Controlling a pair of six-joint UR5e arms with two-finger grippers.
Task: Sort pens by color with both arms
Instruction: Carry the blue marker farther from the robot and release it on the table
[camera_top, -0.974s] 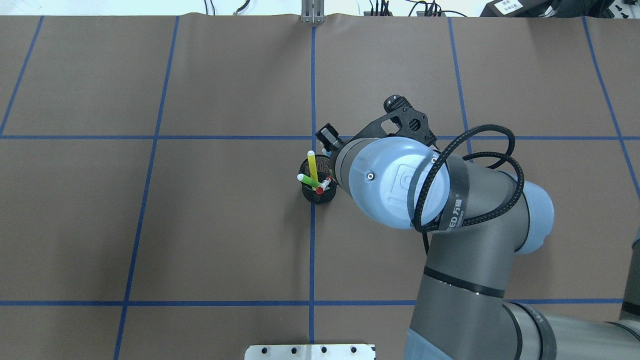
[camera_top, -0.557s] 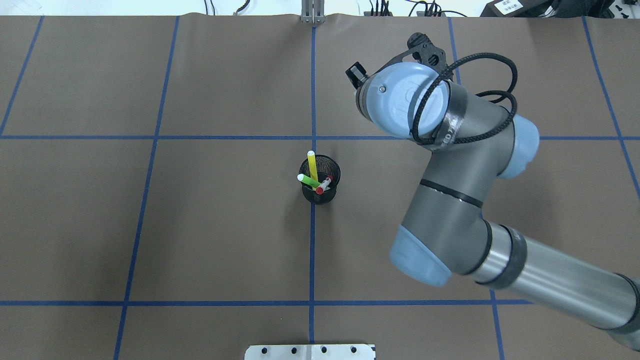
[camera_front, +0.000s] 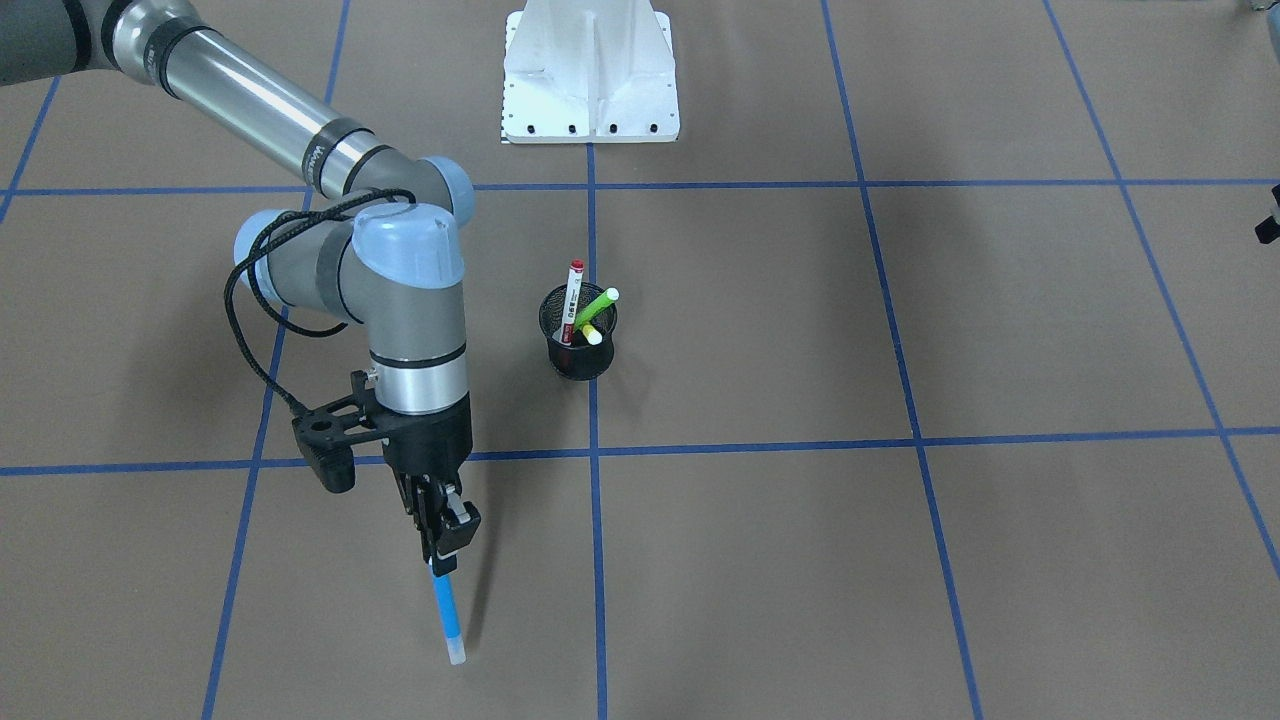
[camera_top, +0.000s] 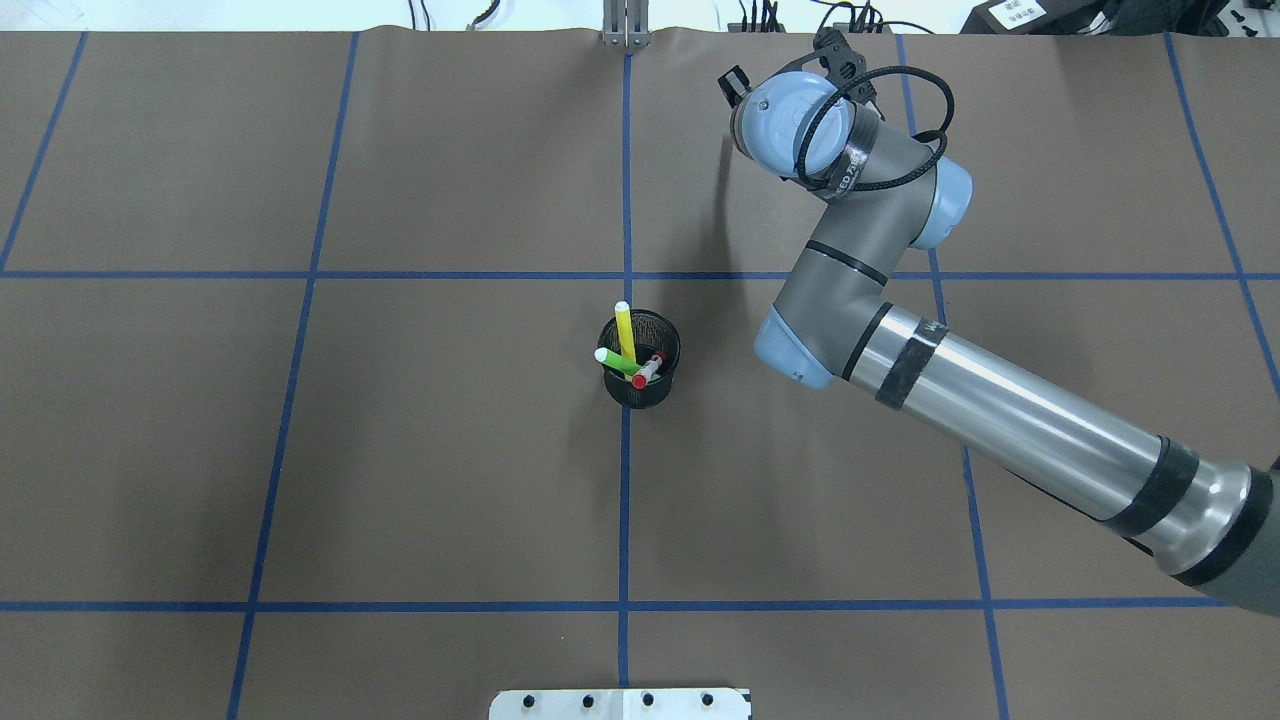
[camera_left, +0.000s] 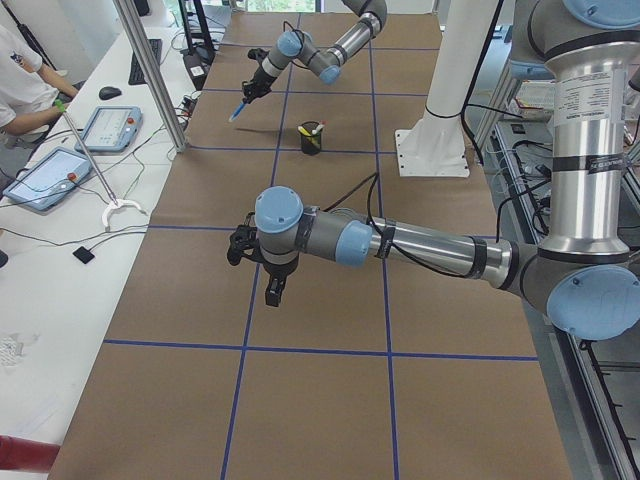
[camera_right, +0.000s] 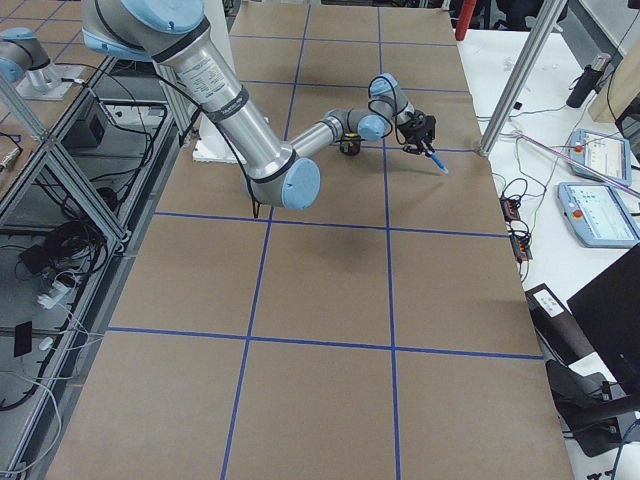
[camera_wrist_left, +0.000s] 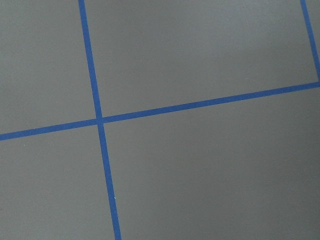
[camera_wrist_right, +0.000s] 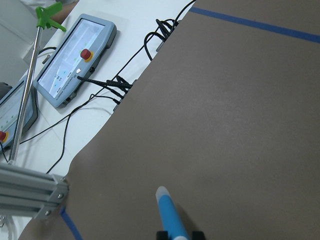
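1. Three pens (camera_front: 598, 303) are seen unsorted in the mesh cup (camera_front: 578, 360), at the centre.
2. The left tool (camera_left: 273, 290) is empty; whether it is open or closed cannot be told.
3. Far right, the blue pen (camera_front: 446, 612) is pinched by the right tool (camera_front: 443, 550); placing is judged underway, so lowering onto the surface (camera_front: 800, 560) and release are needed.

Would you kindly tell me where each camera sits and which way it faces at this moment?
Front-facing: across the table, facing the robot's base; shows the right arm, the right end effector holding the blue pen.
Overhead: behind the robot, looking down on the cup; right arm only.
Exterior left: table's end; left arm near.
Exterior right: opposite end; right arm near.
Left wrist: down on the taped mat; no robot parts.
Right wrist: toward the operators' pendants; pen tip.
Shared: front-facing and right wrist both show the blue pen.
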